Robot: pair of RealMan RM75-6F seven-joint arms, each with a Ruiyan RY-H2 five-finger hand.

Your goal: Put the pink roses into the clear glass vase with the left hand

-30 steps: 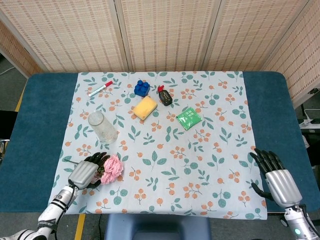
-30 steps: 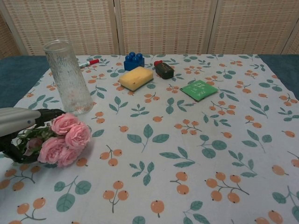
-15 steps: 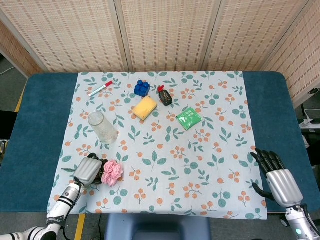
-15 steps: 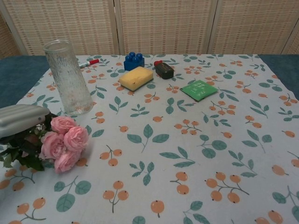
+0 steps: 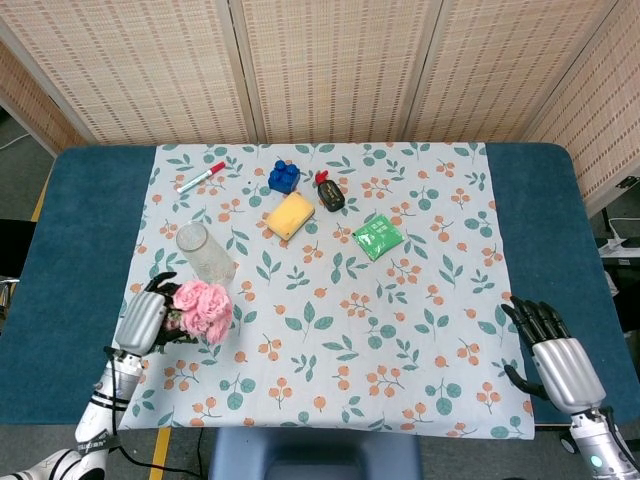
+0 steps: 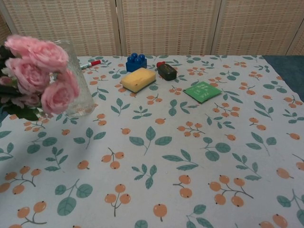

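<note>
My left hand (image 5: 143, 320) grips the bunch of pink roses (image 5: 204, 307) and holds it lifted off the floral tablecloth, just in front of the clear glass vase (image 5: 204, 255). In the chest view the roses (image 6: 42, 71) fill the left edge at vase height, partly covering the vase (image 6: 79, 90); the hand itself is out of that frame. The vase stands upright and empty. My right hand (image 5: 555, 358) hovers over the near right table edge, fingers apart and holding nothing.
Behind the vase lie a red-capped marker (image 5: 200, 178), a blue block (image 5: 283, 177), a yellow sponge (image 5: 290, 215), a small black and red object (image 5: 329, 192) and a green packet (image 5: 378, 237). The tablecloth (image 5: 400, 330) covers the blue table.
The left hand closed on the roses on the cloth, then lifted them up and back toward the vase. The right hand stayed still.
</note>
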